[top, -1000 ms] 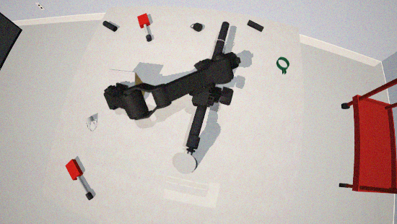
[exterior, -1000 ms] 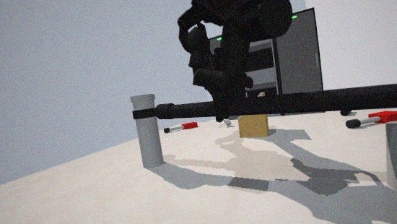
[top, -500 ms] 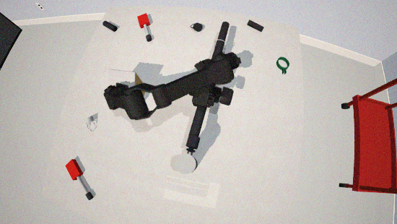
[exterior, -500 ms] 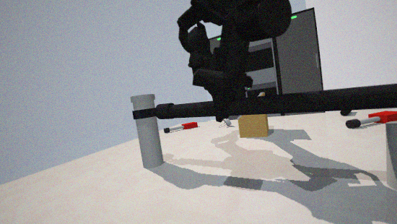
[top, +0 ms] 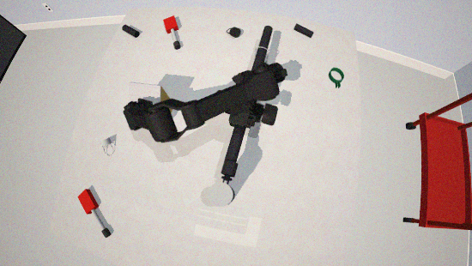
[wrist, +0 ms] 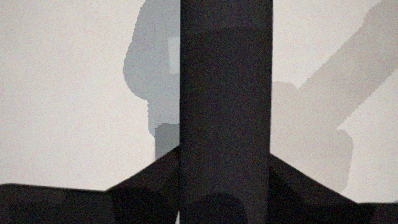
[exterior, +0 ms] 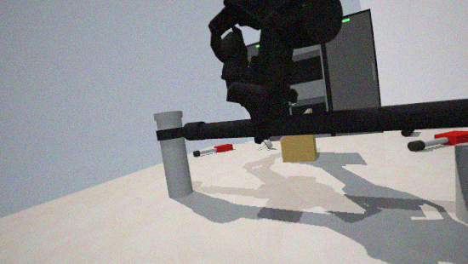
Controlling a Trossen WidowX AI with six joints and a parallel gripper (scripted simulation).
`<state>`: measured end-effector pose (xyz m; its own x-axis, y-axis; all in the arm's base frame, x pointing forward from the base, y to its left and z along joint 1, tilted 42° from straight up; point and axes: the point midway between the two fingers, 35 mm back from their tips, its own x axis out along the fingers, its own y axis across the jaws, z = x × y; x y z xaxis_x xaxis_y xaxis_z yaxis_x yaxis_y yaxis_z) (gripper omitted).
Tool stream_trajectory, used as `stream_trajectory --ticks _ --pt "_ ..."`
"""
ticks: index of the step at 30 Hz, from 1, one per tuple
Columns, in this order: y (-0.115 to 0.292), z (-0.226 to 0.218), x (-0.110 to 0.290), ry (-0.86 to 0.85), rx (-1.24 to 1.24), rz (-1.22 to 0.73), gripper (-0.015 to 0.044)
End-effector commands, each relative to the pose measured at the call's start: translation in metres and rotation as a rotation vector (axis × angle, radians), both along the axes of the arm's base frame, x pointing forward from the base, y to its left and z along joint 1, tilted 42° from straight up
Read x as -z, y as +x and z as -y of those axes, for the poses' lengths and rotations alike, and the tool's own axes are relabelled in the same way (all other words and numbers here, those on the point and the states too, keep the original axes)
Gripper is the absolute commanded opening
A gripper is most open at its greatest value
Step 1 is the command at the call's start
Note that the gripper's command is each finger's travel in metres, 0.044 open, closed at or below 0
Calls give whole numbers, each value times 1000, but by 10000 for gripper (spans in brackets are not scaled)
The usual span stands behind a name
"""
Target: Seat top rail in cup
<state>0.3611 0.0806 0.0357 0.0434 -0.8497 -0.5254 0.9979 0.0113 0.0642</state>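
The black rail (top: 233,143) (exterior: 366,121) (wrist: 225,100) runs level to the big grey post (exterior: 176,170), seen from above as a pale disc (top: 215,195). The black brace band (exterior: 169,134) is around the post a little below the post cap (exterior: 168,116). The rail-end cup (top: 229,167) (exterior: 195,130) points from the band toward the rail. The rail's cut end meets the cup's mouth; how deep it sits is hidden. My gripper (exterior: 260,135) (wrist: 220,154) is shut on the rail, a short way from the cup. The loop cap cannot be made out.
A yellow block (exterior: 299,148) stands behind the rail. Part of another grey post (exterior: 462,183) shows at the right edge. Red-headed mallets (top: 87,202) (top: 171,24), a green ring (top: 336,76), black pieces (top: 304,30) (top: 130,31) and a red cart (top: 446,172) lie farther out.
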Motion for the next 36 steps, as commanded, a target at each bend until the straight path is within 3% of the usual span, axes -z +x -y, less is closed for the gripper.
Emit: stream_trajectory --ticks 1,36 --pt "7 0 -15 -12 -26 17 0" --pt "0 -8 3 8 -1 -8 0"
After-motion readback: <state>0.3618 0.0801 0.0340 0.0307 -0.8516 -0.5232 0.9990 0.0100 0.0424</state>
